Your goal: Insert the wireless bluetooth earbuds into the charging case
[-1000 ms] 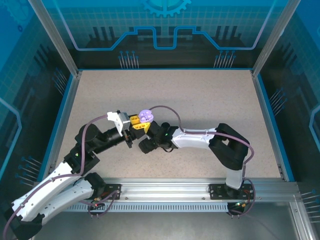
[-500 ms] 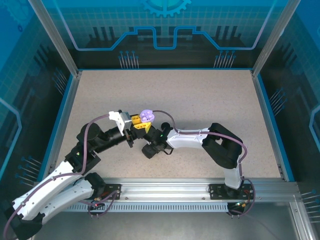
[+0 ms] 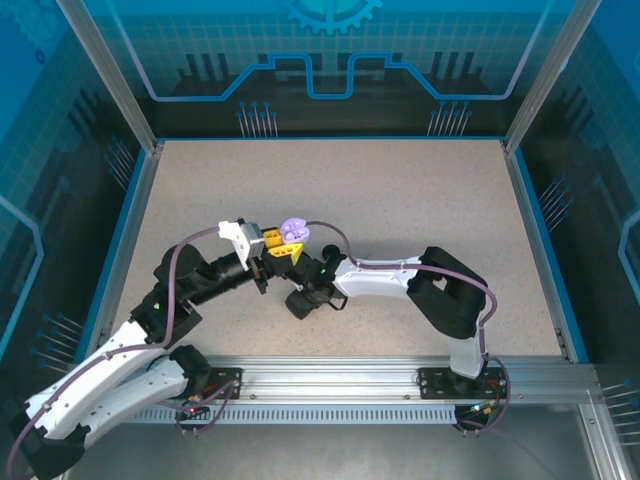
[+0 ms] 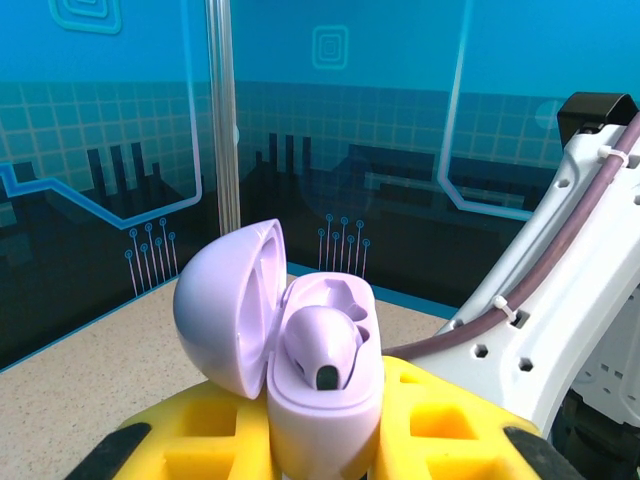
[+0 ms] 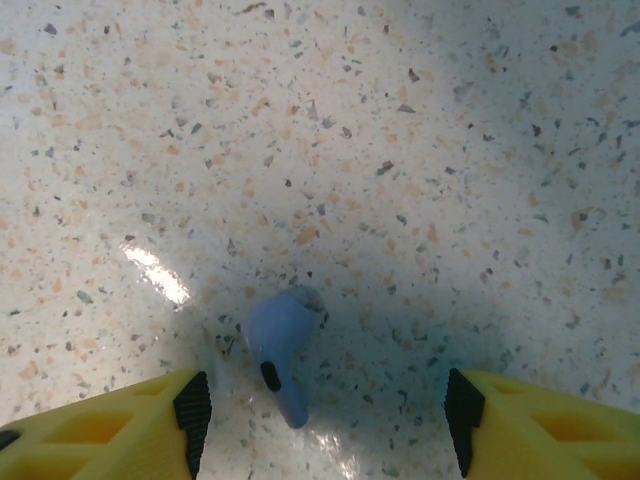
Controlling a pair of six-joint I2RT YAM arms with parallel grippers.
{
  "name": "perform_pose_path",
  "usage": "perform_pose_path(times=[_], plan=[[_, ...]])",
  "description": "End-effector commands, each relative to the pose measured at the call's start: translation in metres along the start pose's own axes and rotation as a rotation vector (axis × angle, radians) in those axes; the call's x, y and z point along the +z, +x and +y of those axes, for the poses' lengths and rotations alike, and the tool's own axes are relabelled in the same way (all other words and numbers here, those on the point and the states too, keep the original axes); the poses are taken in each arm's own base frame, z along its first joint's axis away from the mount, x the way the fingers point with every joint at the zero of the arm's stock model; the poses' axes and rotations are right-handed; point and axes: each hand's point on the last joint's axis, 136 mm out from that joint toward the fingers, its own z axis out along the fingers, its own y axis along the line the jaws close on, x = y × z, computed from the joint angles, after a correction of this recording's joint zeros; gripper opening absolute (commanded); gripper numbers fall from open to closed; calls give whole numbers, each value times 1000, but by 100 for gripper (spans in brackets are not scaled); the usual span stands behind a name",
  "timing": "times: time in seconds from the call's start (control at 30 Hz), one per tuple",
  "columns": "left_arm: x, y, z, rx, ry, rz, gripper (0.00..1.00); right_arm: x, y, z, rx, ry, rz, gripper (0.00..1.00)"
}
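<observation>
Lilac earbud (image 4: 322,352) sits in the open charging case (image 4: 330,395) grasped by left tool (image 4: 322,448); right tool (image 5: 327,425), part open, straddles second earbud (image 5: 282,345).

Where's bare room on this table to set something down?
Bare: the far half of the table to the back wall, and the right side beyond the right arm. Crowded: near-left centre, where the left gripper holds the lilac case beside the right gripper.

You are looking at a charging case (image 4: 325,400) of smooth, soft-matt lilac plastic, and the earbud (image 4: 322,345) sitting in it is showing the same skin. The table (image 5: 420,150) is shining glossy, with a speckled stone look. The right gripper (image 5: 325,415) is wearing fingers (image 5: 100,425) of hard yellow plastic with dull black tips.
</observation>
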Motion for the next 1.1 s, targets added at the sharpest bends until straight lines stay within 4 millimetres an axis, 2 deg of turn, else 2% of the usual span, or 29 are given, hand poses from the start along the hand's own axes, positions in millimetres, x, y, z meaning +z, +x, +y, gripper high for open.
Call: perform_pose_path(times=[0.0, 0.17, 0.5, 1.07], plan=[[-4, -21, -6, 11, 17, -49, 5, -23, -10, 5, 38, -26, 17, 65], [-8, -23, -7, 16, 17, -55, 5, -23, -13, 3, 56, -4, 72, 60], [-9, -22, -8, 17, 16, -55, 5, -5, -15, 4, 55, 17, 156, 45], [-10, -21, -7, 15, 9, -51, 5, 18, -8, 9, 31, 25, 226, 35]])
